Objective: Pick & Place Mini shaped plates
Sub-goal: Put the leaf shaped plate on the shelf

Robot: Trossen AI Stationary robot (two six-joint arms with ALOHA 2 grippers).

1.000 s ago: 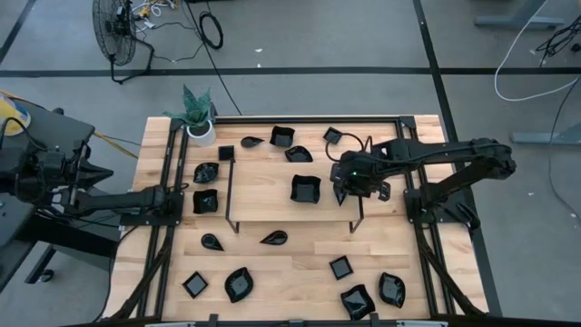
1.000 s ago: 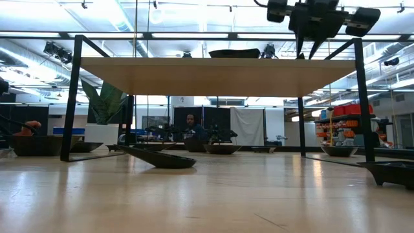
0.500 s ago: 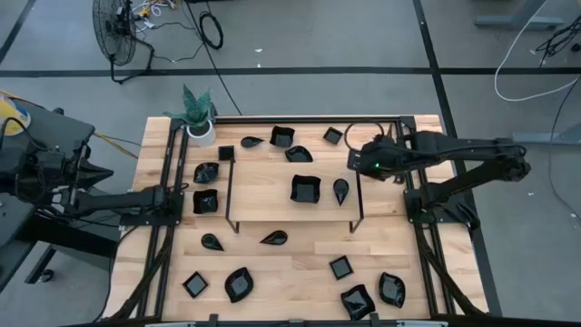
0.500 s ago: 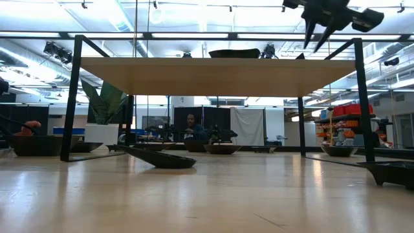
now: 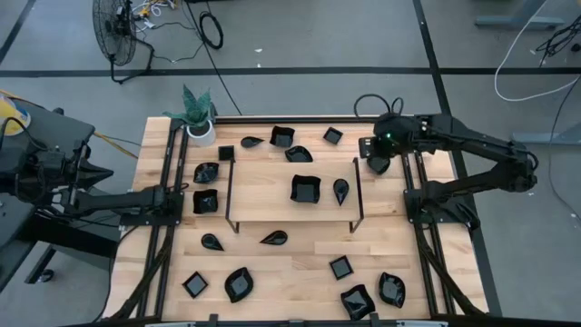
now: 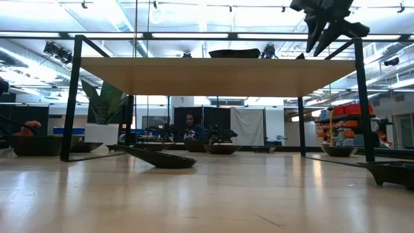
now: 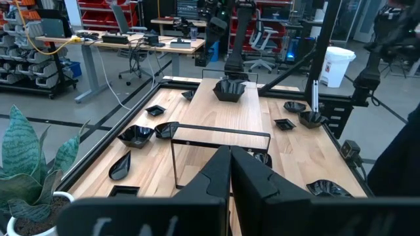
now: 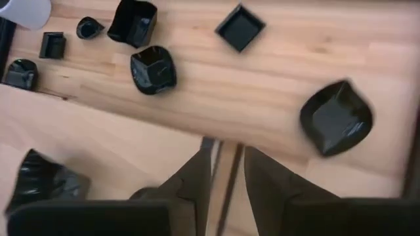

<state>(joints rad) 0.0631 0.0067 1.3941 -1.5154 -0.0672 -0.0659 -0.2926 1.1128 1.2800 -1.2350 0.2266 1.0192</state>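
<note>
Black glossy mini shaped plates point(image 5: 240, 284) lie scattered over my wooden table point(image 5: 281, 268); two already sit on the raised shelf point(image 5: 263, 193), a square plate point(image 5: 305, 189) mid-board and a teardrop plate point(image 5: 340, 190) at its 3 o'clock, so I judge the shelf is the drop spot and the rest wait on the table around it.

Right gripper point(image 5: 379, 152) hangs high off the shelf's 2 o'clock corner. From the wrist, its fingers point(image 8: 268, 176) stand slightly parted with bare wood between them, holding nothing. A leaf-shaped plate point(image 8: 336, 118) lies on the table below it, possibly my next pick, though I can't be sure.

Left gripper point(image 7: 230, 172) is parked at the table's 9 o'clock edge, pressed together, empty; it waits.

View differences: the high view gives the whole layout but hides the finger gap. The right wrist view shows that gap and the plates beneath. The low view shows the shelf's height on its black wire frame point(image 6: 73, 97), and a person far behind in the room. The left wrist view shows the potted plant point(image 7: 29, 170).
</note>
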